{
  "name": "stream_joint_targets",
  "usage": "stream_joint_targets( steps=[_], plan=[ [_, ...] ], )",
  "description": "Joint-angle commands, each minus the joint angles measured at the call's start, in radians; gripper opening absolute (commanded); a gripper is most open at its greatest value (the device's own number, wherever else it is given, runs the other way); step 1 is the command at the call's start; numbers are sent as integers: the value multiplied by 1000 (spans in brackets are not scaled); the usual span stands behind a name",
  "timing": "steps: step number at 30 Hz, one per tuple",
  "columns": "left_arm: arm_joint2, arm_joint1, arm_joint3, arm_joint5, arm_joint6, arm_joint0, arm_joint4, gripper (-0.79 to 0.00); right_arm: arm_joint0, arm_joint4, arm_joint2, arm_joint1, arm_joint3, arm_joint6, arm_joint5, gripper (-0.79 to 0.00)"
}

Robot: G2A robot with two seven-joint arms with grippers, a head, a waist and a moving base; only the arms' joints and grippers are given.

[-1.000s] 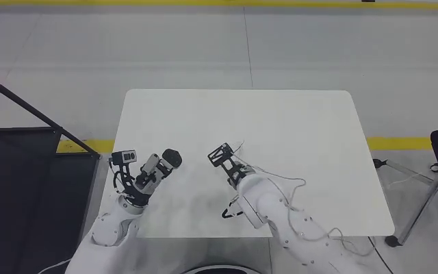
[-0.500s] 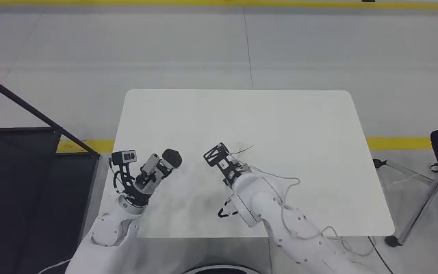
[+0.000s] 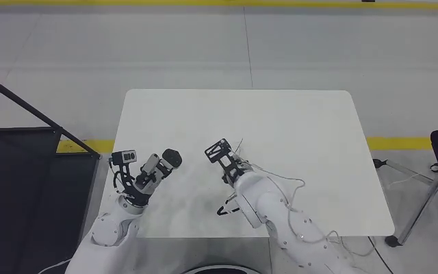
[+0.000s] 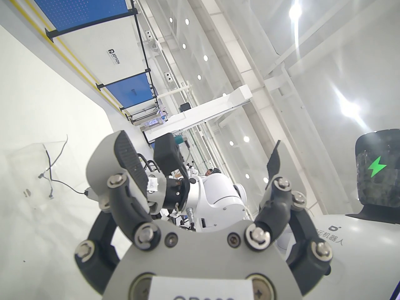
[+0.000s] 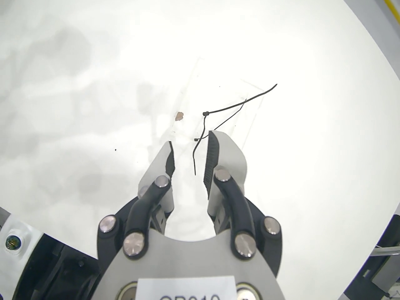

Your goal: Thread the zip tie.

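Fingers (image 5: 215, 154) apart and empty, left gripper (image 4: 200, 148), right gripper (image 5: 191, 140), at least two black zip ties (image 5: 205, 113)

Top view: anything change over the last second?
The right gripper nudged slightly toward the left arm's side, wavering a little on the way. Its fingers are open and it took hold of nothing. The zip ties just ahead of it apparently swung to the right and back, though they are too thin to be sure. The left gripper stayed put, open.
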Motion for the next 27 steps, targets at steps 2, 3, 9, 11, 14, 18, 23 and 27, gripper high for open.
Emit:
stream_joint_targets(
  steps=[2,3,9,11,14,18,23,27],
  plan=[
    [0,0,0,0,0,0,0,0,-59,-32,50,12,-78,-40,-4,0],
    [0,0,0,0,0,0,0,0,-84,-43,67,16,-109,-60,-5,0],
    [0,0,0,0,0,0,0,0,-253,-100,197,44,-300,-264,-20,0],
    [0,0,0,0,0,0,0,0,-312,-96,240,52,-345,-353,-33,0],
    [0,0,0,0,0,0,0,0,-396,-80,310,63,-407,-465,-58,0],
    [0,0,0,0,0,0,0,0,-479,-44,402,72,-468,-580,-82,0],
    [0,0,0,0,0,0,0,0,-522,55,495,76,-485,-664,-95,0],
    [0,0,0,0,0,0,0,-1,-523,60,497,76,-485,-665,-95,-1]
  ],
)
